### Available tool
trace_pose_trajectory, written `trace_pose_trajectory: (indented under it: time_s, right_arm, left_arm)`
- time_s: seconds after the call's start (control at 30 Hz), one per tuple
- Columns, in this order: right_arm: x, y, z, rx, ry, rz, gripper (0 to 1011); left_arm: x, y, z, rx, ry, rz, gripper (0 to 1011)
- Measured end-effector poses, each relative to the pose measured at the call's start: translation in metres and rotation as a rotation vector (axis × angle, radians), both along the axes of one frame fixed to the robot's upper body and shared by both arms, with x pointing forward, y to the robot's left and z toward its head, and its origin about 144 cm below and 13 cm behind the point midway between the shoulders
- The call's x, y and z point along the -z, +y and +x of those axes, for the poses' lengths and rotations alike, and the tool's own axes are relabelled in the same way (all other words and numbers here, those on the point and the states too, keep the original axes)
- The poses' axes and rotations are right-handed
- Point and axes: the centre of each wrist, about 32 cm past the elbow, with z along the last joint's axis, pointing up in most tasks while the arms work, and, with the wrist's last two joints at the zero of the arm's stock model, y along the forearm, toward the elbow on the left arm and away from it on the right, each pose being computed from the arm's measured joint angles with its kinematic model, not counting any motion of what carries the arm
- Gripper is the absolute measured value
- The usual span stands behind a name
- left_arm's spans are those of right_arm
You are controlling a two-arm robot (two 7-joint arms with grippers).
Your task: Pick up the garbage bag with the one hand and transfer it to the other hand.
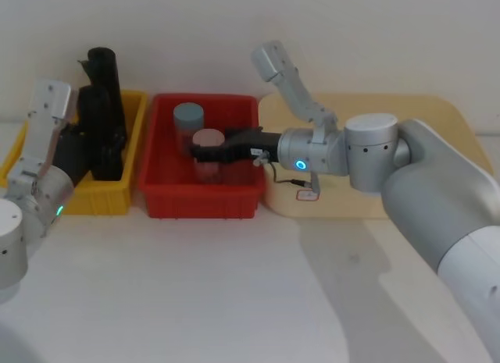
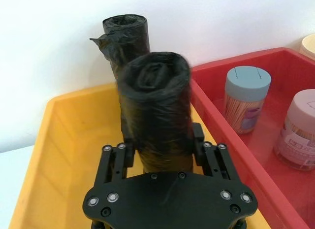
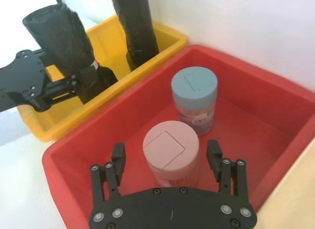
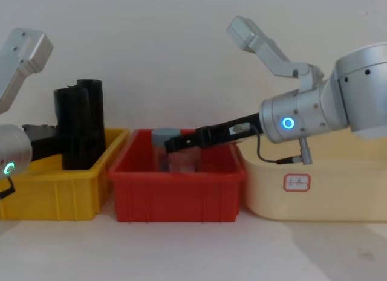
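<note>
The garbage bag (image 2: 155,115), a thick matte black roll, stands upright in the yellow bin (image 2: 64,140). My left gripper (image 2: 162,143) is shut on its lower half, one finger on each side. From the side, the garbage bag (image 4: 69,130) rises well above the bin rim, with the left gripper (image 4: 51,142) reaching in from the left. My right gripper (image 3: 166,152) hangs open over the red bin (image 3: 256,115), its fingers standing to either side of a pink-lidded jar (image 3: 171,147) without touching it. The right gripper (image 1: 205,154) is well apart from the bag.
A slimmer black roll (image 2: 125,37) stands behind the held one in the same bin. A blue-lidded jar (image 3: 193,93) stands in the red bin beyond the pink one. A beige tray (image 4: 314,190) sits to the right of the red bin.
</note>
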Motion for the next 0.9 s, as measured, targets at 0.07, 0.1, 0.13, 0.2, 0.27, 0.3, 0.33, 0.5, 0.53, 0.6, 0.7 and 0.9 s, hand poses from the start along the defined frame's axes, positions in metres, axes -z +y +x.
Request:
trace_pose_trajectory:
  time_s: [0.07,0.1,0.13,0.2,0.27,0.3,0.33,0.5,0.53,0.6,0.7,0.9]
  right_arm:
    - [0.001,0.001,0.001,0.0,0.002,-0.003,1001]
    - [0.002,0.001,0.001,0.0,0.002,-0.005,1002]
    - [0.003,0.002,0.002,0.0,0.003,-0.009,1001]
    - [0.004,0.003,0.002,0.0,0.002,-0.012,1001]
    - [0.005,0.004,0.003,0.001,0.001,-0.016,1001]
    - [0.006,0.006,0.004,0.001,-0.002,-0.017,1002]
    - [0.007,0.006,0.004,0.002,-0.004,-0.019,1001]
    - [0.011,0.008,0.007,0.006,-0.012,-0.029,1001]
    - [0.011,0.008,0.007,0.007,-0.012,-0.031,1001]
    - [0.012,0.009,0.008,0.007,-0.014,-0.034,1002]
    - [0.013,0.01,0.009,0.008,-0.017,-0.037,965]
    - [0.015,0.011,0.009,0.009,-0.021,-0.041,855]
  left_arm:
    - [0.0,0.0,0.0,0.0,0.0,0.0,616]
    - [0.0,0.0,0.0,0.0,0.0,0.001,578]
    - [0.0,0.0,0.0,-0.001,0.0,0.001,558]
    - [0.0,0.0,0.0,-0.001,0.0,0.001,517]
    - [0.0,0.0,0.0,-0.001,0.0,0.002,497]
    - [0.0,0.0,0.0,-0.001,-0.001,0.002,490]
    - [0.0,0.0,0.0,-0.001,-0.001,0.002,477]
    - [0.0,0.0,0.0,-0.002,-0.001,0.002,447]
    - [0.0,0.0,0.0,-0.002,-0.001,0.002,440]
    - [0.0,0.0,0.0,-0.002,-0.001,0.002,435]
    - [0.0,0.0,0.0,-0.002,-0.002,0.003,422]
    - [0.0,0.0,0.0,-0.002,-0.002,0.003,402]
